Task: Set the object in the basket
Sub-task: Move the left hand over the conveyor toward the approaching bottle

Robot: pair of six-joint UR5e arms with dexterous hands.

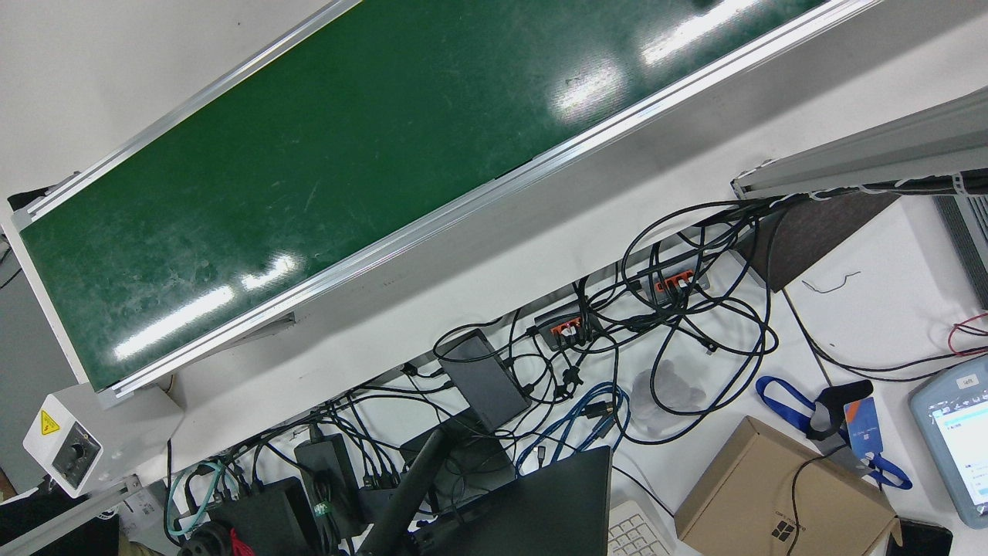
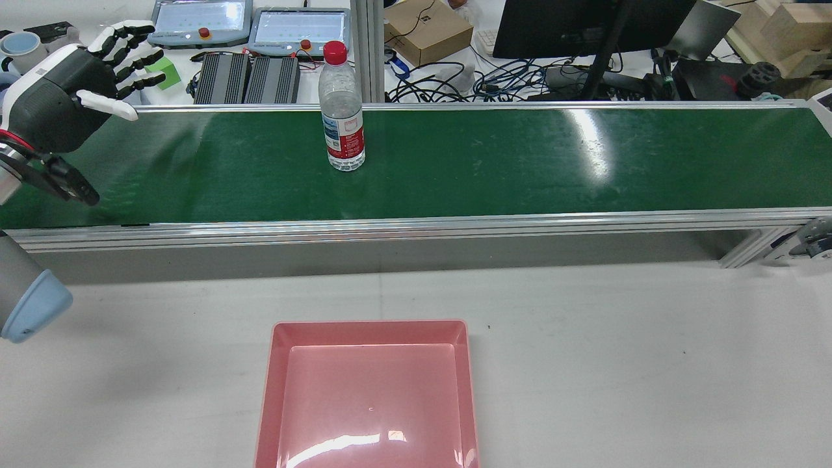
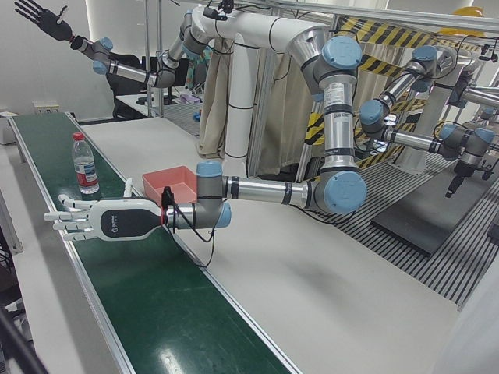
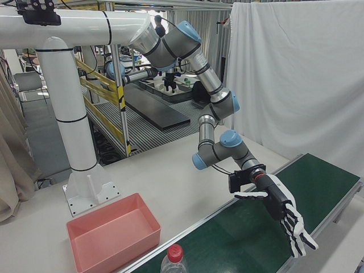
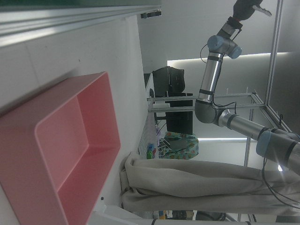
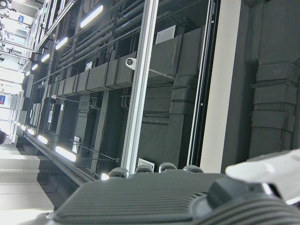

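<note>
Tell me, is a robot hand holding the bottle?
No. The clear plastic bottle with the red cap stands alone on the green belt. The left robot hand is open; the raised right robot hand too.

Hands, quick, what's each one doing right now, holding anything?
Left hand: open, fingers spread, holding nothing, above the belt.
Right hand: open, raised high, holding nothing.

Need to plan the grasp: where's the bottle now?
In the rear view the bottle stands upright on the green belt, left of centre near the far rail, right of the open left hand and beyond the pink basket.
</note>
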